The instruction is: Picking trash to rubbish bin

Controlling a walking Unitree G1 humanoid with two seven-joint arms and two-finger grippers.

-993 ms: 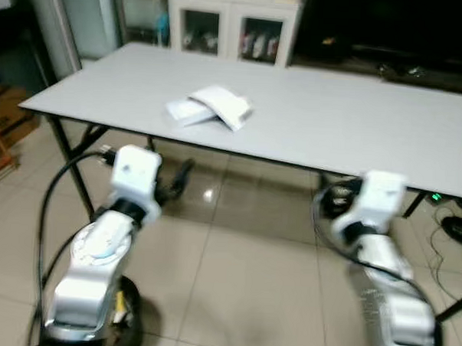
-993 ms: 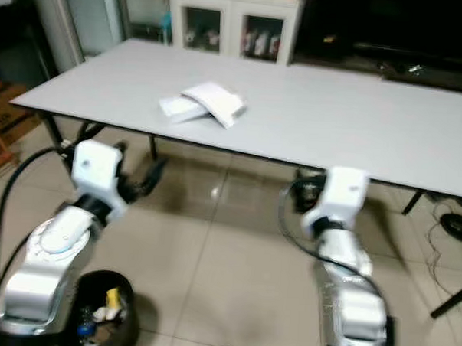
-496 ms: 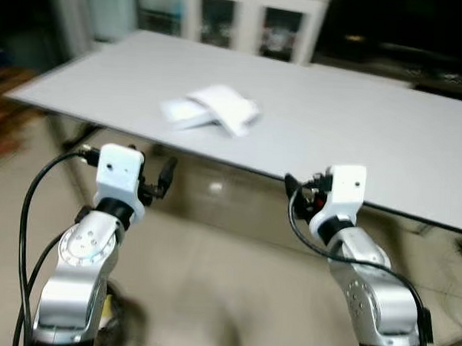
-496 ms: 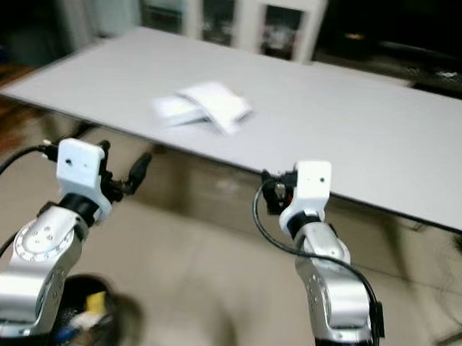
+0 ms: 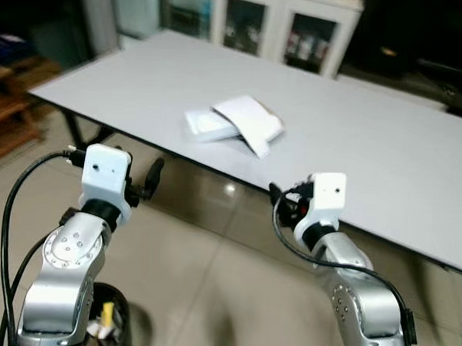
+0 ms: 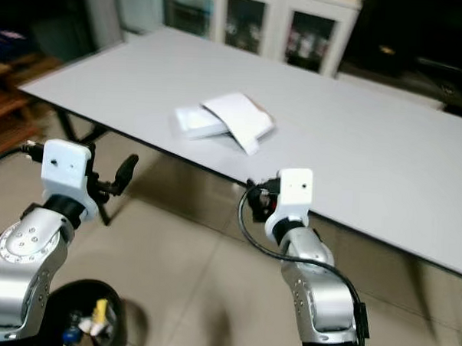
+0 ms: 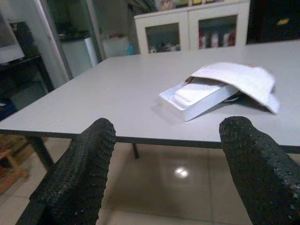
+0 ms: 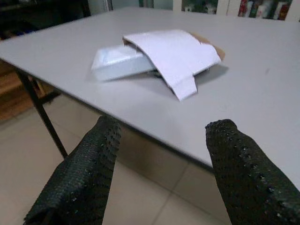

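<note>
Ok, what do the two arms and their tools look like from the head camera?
Both arms are silver metal with rounded joints, each topped by a white boxy wrist block. Black cables loop beside each. The left tool and right tool each have two long black fingers with a dimpled, textured surface.

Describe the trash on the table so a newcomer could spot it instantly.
On the long grey table, look toward its left-middle. A shallow white tray lies there, with a white folded paper wrapper draped over its right end. Nothing else sits on the tabletop near them.
</note>
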